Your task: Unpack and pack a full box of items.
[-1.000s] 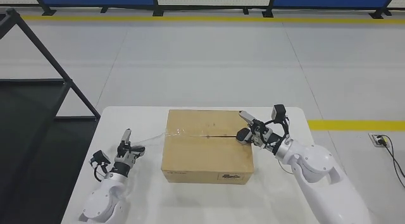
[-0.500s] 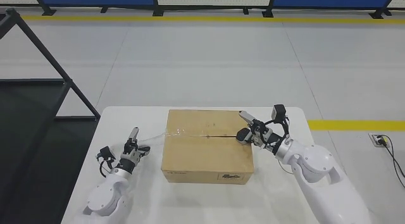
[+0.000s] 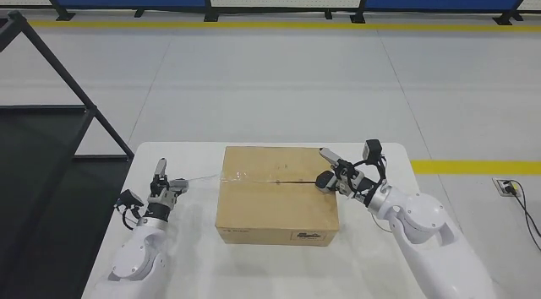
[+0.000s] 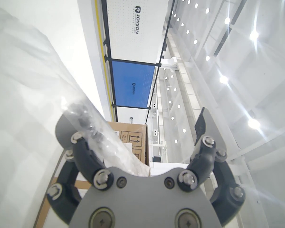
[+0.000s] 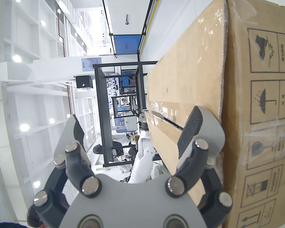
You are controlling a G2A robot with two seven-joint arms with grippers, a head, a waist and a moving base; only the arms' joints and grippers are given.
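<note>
Flanking a taped cardboard box [image 3: 277,196] on the white desk [image 3: 372,257] with both pincers released.
Holding one finger of the right pincer [image 5: 133,117] over the box top, right at the seam between the closed flaps near the right edge, with the other finger spread out in the air. Holding the left pincer [image 3: 161,187] left of the box and apart from it, fingers spread wide, with a strip of clear tape [image 3: 199,182] clinging over one finger and stretching across to the box's top left edge. Showing bare white desk on either side of the box and in front, the box's far edge lying close to the desk's back rim. Bearing black framed handling pictograms [image 5: 268,77], a boot and an umbrella among them, on the box's right end face.
</note>
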